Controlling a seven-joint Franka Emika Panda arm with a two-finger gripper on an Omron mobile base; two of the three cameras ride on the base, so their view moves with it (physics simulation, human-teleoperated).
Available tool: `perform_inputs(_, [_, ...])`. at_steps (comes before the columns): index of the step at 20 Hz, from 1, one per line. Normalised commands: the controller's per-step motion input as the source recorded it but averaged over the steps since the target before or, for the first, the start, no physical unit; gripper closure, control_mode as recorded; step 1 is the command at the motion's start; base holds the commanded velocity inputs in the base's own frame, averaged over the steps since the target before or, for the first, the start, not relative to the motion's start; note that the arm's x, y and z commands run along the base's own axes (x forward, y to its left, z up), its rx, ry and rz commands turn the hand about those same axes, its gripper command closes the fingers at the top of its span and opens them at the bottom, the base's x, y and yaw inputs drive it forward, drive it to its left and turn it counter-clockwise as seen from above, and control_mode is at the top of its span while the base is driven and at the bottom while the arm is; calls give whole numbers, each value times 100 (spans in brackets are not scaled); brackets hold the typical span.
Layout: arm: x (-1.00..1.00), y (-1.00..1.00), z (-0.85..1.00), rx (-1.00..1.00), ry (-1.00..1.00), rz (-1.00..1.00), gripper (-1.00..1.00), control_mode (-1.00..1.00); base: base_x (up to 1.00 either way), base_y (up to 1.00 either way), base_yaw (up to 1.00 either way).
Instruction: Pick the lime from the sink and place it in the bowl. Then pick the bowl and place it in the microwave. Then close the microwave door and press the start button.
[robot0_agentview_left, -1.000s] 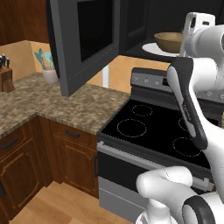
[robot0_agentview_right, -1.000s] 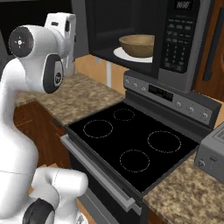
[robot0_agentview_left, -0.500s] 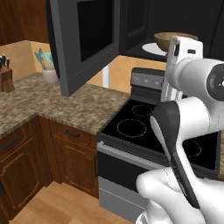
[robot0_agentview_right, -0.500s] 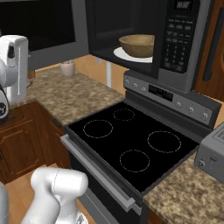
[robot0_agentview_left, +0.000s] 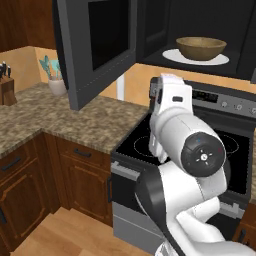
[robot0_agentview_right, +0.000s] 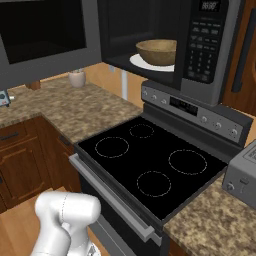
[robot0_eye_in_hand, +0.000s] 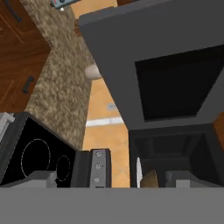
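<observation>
The tan bowl (robot0_agentview_left: 201, 47) sits on the white turntable plate (robot0_agentview_left: 219, 60) inside the microwave (robot0_agentview_right: 200, 75), and shows again in the right base view, bowl (robot0_agentview_right: 157, 51). The lime is hidden and the sink is out of view. The microwave door (robot0_agentview_left: 95, 47) hangs wide open to the left, its glass panel facing the hand view, door (robot0_eye_in_hand: 170, 74). My arm (robot0_agentview_left: 185, 142) is folded in front of the stove, below the open door. My gripper (robot0_eye_in_hand: 111, 180) is open, fingertips (robot0_eye_in_hand: 38, 178) wide apart, nothing between them. The bowl's rim (robot0_eye_in_hand: 150, 179) peeks from the cavity.
The black stove (robot0_agentview_right: 150, 160) lies below the microwave, its control strip (robot0_agentview_right: 200, 112) behind. Granite counter (robot0_agentview_left: 65, 120) runs left, carrying a utensil pot (robot0_agentview_left: 56, 85) and a knife block (robot0_agentview_left: 6, 90). A toaster (robot0_agentview_right: 242, 175) stands at the right. The microwave's button panel (robot0_agentview_right: 204, 47) is right of the cavity.
My arm has swung left and down, away from the microwave opening, and has mostly left the right base view. The bowl stays on the plate; the door stays open.
</observation>
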Motion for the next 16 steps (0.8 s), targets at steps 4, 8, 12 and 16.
perform_inputs(4, [3, 80, -46, -6, 0, 0, -100, -100, 0, 0, 0])
perform_inputs(8, [14, 77, -51, -5, 0, 0, -100, -100, 0, 0, 0])
perform_inputs(12, [23, 74, -44, -18, -8, -7, -100, -100, 0, 0, 0])
perform_inputs(16, [55, 78, -35, -17, -8, -16, -100, -100, 0, 0, 0])
